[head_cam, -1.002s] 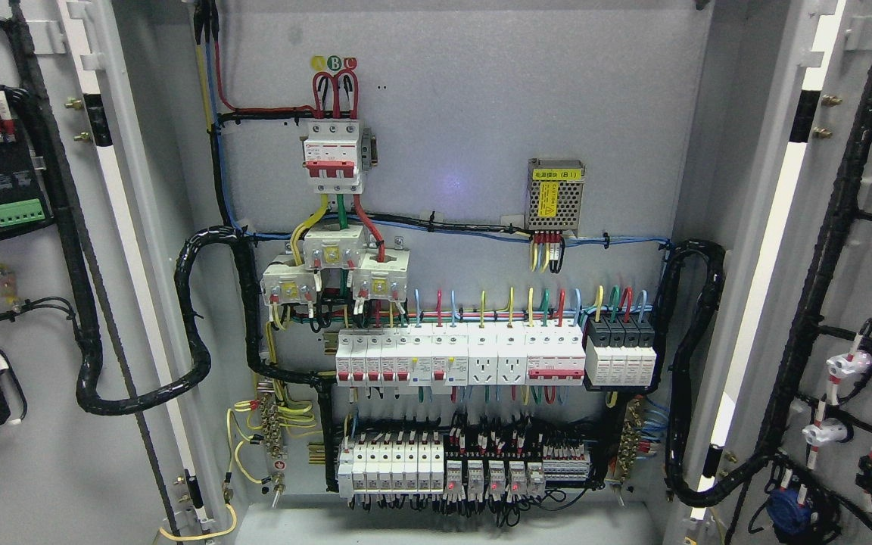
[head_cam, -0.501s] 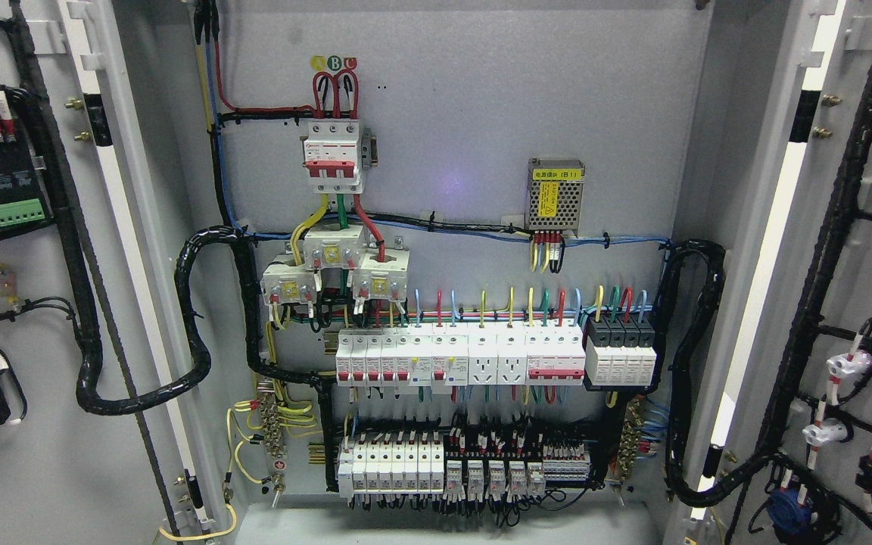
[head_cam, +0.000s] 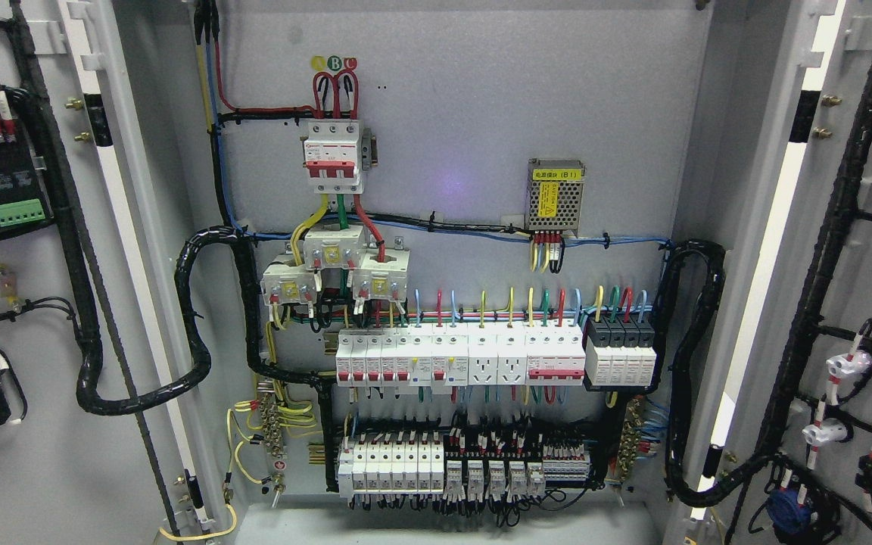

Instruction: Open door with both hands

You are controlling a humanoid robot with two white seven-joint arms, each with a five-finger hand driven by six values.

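Both doors of the grey electrical cabinet stand swung wide. The left door [head_cam: 35, 469] shows its inner face at the picture's left, carrying a black wire loom and terminal blocks. The right door [head_cam: 871, 303] shows its inner face at the right, with black cable runs and white connectors. Between them the back panel [head_cam: 466, 113] is fully exposed. Neither of my hands nor any arm appears in the head view.
A red-and-white main breaker [head_cam: 334, 155] sits at the upper middle, and a small perforated power supply [head_cam: 555, 194] sits to its right. A row of white breakers [head_cam: 459, 356] and a lower relay row [head_cam: 443, 469] fill the bottom. The cabinet floor [head_cam: 443, 526] runs along the lower edge.
The small red lights on the lower relay row, lit one second ago, are off now. Doors and wiring have not moved.
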